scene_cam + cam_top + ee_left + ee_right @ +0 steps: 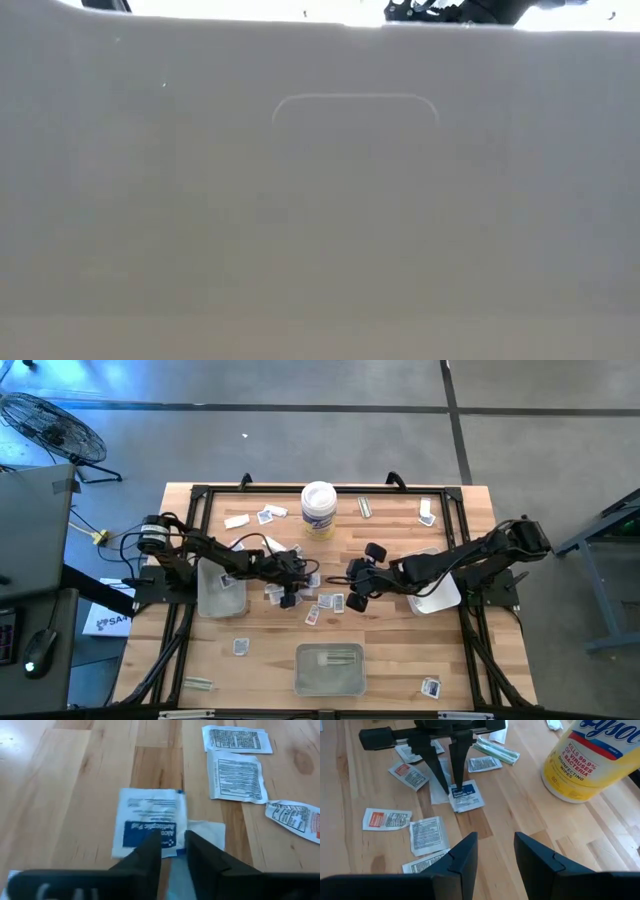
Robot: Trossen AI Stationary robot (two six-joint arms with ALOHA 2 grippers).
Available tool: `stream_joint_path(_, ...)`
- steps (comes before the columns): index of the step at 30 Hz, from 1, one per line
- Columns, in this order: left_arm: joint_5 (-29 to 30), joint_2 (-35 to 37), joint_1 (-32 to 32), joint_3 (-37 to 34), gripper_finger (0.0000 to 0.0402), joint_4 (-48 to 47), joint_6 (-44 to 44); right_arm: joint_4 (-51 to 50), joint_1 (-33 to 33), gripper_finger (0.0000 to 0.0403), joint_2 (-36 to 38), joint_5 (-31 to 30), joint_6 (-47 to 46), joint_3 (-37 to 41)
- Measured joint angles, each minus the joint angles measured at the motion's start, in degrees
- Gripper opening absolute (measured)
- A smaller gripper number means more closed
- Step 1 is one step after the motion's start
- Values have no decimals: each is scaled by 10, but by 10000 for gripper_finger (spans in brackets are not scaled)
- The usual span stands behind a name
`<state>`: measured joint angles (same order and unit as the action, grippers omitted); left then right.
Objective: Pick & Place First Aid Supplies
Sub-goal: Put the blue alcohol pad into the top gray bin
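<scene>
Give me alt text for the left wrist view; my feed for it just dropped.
The left gripper reaches down with its two dark fingers straddling the edge of a white square packet with a blue printed label on the pale wooden table. Two white packets with black print and a red-printed packet lie beyond.

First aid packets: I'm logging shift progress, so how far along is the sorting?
Done: the front tray holds a few strip wrappers. In hand: the left gripper straddles a blue-print packet, fingers on the table. Left: scattered packets; the right gripper hovers open.
</scene>
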<state>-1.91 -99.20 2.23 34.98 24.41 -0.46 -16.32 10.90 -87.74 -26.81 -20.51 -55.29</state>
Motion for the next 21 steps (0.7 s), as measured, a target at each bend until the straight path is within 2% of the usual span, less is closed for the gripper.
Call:
stream_joint_path(6,-12,3,0,0,7,-2,-21,5,0,122,0,1,0,0)
stream_joint_path(15,-23,54,0,-1,2,-6,-43,10,0,122,0,2,0,0)
stream_joint_path(18,-33,95,0,-1,1,-17,-43,10,0,122,0,2,0,0)
stream_joint_path(21,-47,154,0,-1,1,-71,-43,10,0,122,0,2,0,0)
